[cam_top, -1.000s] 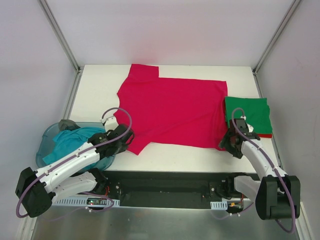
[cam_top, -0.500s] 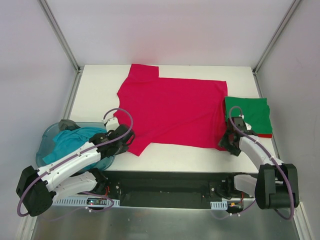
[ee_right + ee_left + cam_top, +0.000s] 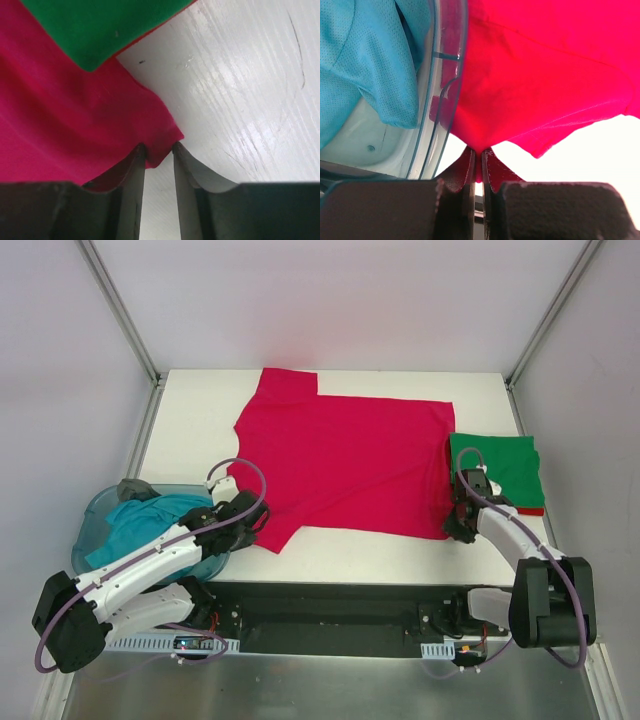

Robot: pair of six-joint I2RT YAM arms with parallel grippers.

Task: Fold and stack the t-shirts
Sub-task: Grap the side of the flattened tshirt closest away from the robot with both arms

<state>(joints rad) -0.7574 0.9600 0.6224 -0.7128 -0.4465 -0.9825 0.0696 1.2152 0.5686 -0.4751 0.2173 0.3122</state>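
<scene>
The big crimson red cloth t-shirt (image 3: 345, 465) lies spread flat in the middle of the white table (image 3: 200, 410). The left claw (image 3: 479, 159) has stayed squeezed shut on the shirt's near left corner. It is just beside the see-through blue plastic tub (image 3: 86, 528) with the teal shirt (image 3: 140, 522) in it. The right claw (image 3: 158, 151) has slid in to the shirt's near right corner, and its fingers have come closer together. The corner now sits between them, but a gap still shows, so it is not pinched tight yet. A folded green t-shirt (image 3: 500, 468) waits on the right, just beside that corner. Once both corners are held, I think the arms can lift the near edge and fold it over.
</scene>
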